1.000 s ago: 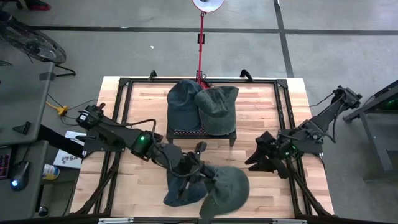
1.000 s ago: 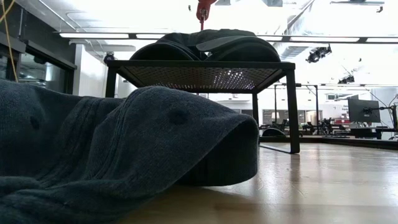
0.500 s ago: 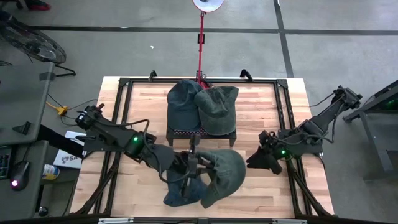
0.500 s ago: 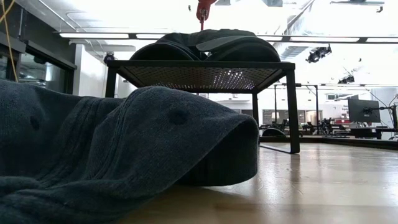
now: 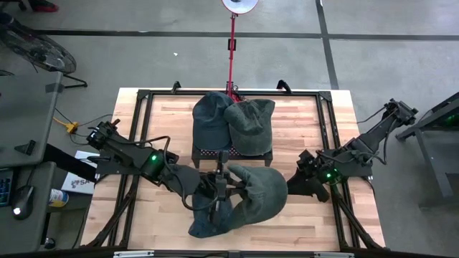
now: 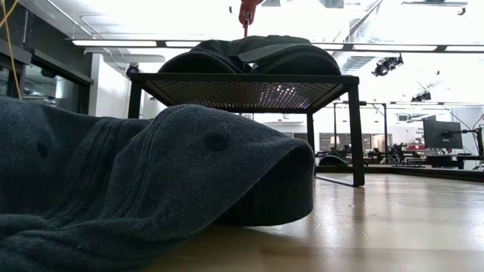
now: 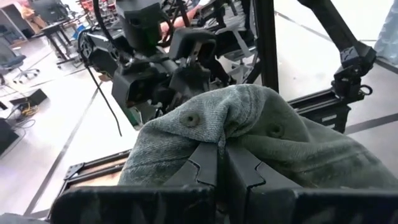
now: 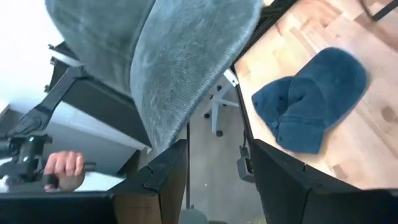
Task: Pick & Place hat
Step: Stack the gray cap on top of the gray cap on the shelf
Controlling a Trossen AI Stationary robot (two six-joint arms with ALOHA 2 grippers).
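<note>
A grey-green hat (image 5: 257,192) hangs in the air over the table's middle, with my left gripper (image 5: 221,179) shut on it. The left wrist view shows its crown (image 7: 267,134) with small eyelets. A blue hat (image 5: 206,221) lies flat on the table near the front edge and fills the foreground of the low view (image 6: 136,181). Two more hats (image 5: 233,120) rest on a black mesh stand (image 5: 215,152). My right gripper (image 5: 300,180) waits open just right of the held hat, with nothing between its fingers (image 8: 168,171). My left gripper pinches a fold of the hat's crown cloth (image 7: 219,132) between its two shut fingers, beside an eyelet. The fingers come about level from the table's left. The hat is lifted clear of the table and droops past the fingertips toward the right.
The stand (image 6: 242,92) takes up the table's far middle. A black frame (image 5: 143,100) runs around the table's edges. Bare wood lies right of the blue hat (image 8: 311,99). A red pole stands behind the far edge. A person's hand (image 8: 62,165) shows beyond the table.
My left gripper has risen and gone toward the far edge and the stand, rolling its wrist. The grey-green hat has come up with it from the near edge and now hangs clear. The blue hat has stayed where it was.
</note>
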